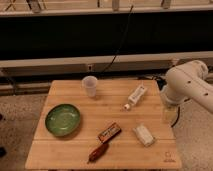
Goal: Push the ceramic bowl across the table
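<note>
The ceramic bowl (63, 120) is being seen at the left of the table (125, 156), near its left edge, while the gripper (168, 113) is being held well above the table's right edge, well apart from the bowl. Whether it is released or clenched cannot be told. In any reach across, the white tube (136, 96), white packet (144, 135), brown packet (109, 132) and plastic cup (89, 86) are being put at risk of a knock, and with a leftward push the bowl is being risked over the edge.

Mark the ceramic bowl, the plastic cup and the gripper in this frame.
ceramic bowl (62, 120): camera view, centre of its green inside.
plastic cup (89, 86): camera view, middle of its side wall.
gripper (168, 114): camera view, its lower end, at the right edge of the table (162, 131).
</note>
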